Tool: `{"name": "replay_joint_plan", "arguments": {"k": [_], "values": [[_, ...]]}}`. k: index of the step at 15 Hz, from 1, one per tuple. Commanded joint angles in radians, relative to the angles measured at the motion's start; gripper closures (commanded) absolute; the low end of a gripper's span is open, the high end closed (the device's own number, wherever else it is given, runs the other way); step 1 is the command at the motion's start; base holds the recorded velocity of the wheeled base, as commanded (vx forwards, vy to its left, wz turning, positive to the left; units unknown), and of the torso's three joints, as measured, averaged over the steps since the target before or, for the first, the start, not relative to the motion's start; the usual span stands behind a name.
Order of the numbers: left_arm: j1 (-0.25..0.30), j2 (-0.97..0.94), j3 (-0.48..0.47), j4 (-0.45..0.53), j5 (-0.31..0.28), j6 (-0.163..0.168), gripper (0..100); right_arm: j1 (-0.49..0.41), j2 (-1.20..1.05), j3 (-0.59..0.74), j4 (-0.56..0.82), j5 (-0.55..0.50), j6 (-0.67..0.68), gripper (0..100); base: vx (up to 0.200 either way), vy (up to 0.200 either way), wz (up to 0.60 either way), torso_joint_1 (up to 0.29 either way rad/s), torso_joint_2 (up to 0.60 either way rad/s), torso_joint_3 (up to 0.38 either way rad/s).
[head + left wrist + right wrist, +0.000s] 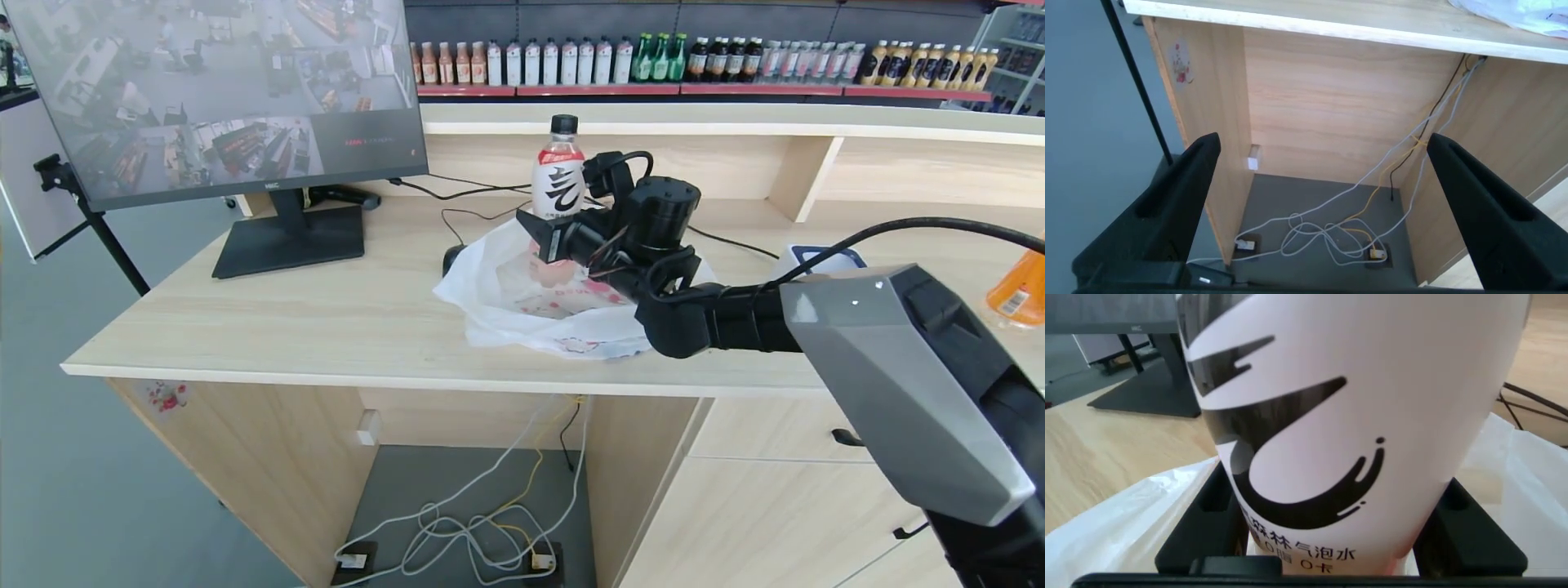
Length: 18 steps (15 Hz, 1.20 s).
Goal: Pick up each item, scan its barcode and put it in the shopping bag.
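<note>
White-labelled plastic bottle point(559, 175) with a black cap, standing upright in the right claw point(563, 235); the claw is closed on its lower body. Head view: shopping bag point(506, 294) lies directly under the claw on the pale wood-grain counter point(326, 310). It is thin white film, crumpled and slumped, with no stiff rim. Monitor point(220, 90) is well off to the claw's left, and an orange bottle point(1016, 294) lies well off to its right.

My read is that this is the bagging step for this bottle. Can't tell whether the barcode has been scanned. Next move would be straight down into the bag mouth, then release. The film is limp, so the mouth may be folded over, and the bottle could land on top and roll. A round smooth body and a tall shape mean it tips easily once let go.

Left wrist view: left claw point(1323, 147) is spread wide with nothing in it, parked in front of the counter edge, matte black fingers. Beyond it are the laminate side panels and loose cables point(1331, 237) on the grey floor. A corner of the bag shows above.

Right wrist view: the bottle fills the gap between the black pads, glossy label with a black brush stroke. Bag film sits just beneath the claw, with bare wood beyond.
</note>
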State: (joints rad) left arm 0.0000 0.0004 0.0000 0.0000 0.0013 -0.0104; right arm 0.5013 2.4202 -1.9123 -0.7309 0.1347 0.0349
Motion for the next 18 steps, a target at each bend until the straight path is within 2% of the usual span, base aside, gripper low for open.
{"name": "replay_joint_plan", "arguments": {"k": [1, 18], "values": [[0.0, 0.0, 0.0, 0.0, 0.0, 0.0, 0, -0.007, 0.026, -0.013, -0.002, 0.0, 0.0, 100, 0.0, 0.0, 0.0, 0.0, 0.0, 0.0], [0.0, 0.0, 0.0, 0.0, 0.0, 0.001, 0, -0.012, 0.065, 0.003, -0.032, -0.001, -0.003, 100, 0.0, 0.0, 0.0, 0.0, 0.0, 0.0]]}}
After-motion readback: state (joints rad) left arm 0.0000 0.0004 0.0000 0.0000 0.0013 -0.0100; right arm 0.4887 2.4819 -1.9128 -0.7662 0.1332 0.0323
